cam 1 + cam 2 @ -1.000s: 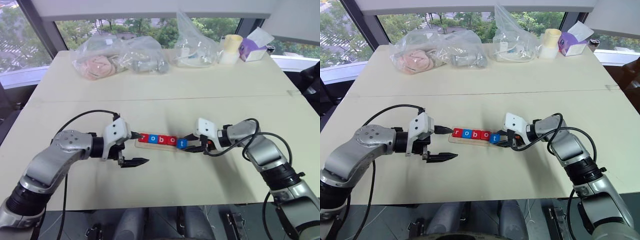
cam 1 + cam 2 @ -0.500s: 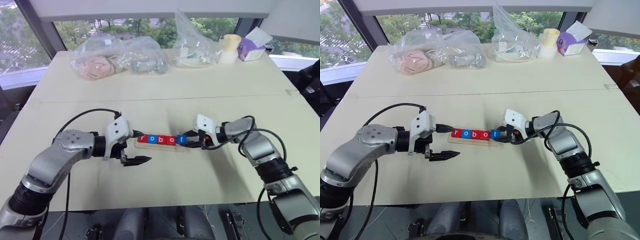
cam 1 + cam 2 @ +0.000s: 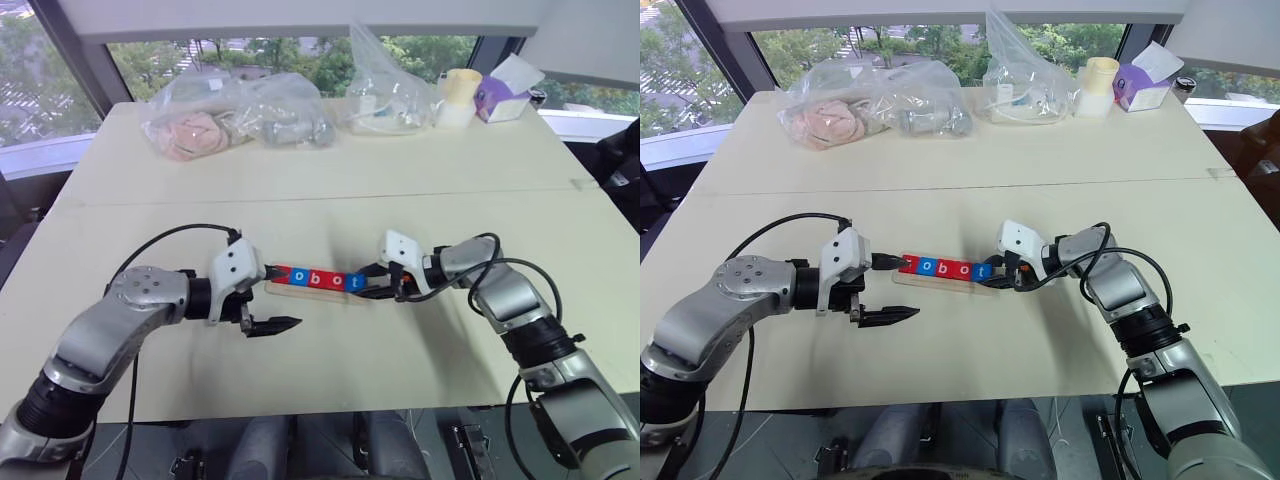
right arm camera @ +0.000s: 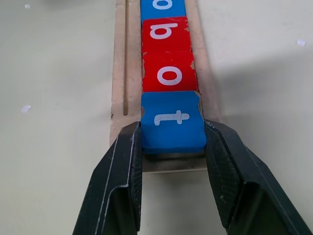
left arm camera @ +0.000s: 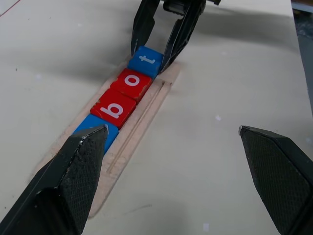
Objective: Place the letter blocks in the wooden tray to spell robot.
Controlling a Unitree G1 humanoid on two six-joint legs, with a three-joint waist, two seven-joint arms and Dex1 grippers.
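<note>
Blue t block point(image 4: 172, 121) sat pinched between the right gripper's point(image 4: 172, 147) fingers at the tray's point(image 4: 120, 73) end, mid-frame. Left gripper point(image 5: 171, 147) fingers stood spread wide.

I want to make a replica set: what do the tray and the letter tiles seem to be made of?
The wooden tray looks like pale unfinished wood or fibreboard: matte, with a thin routed groove. The letter blocks, such as the blue t tile in the right pincer, look like painted wood with white printed letters; chipped corners show a pale core, though plastic can't be ruled out.
</note>
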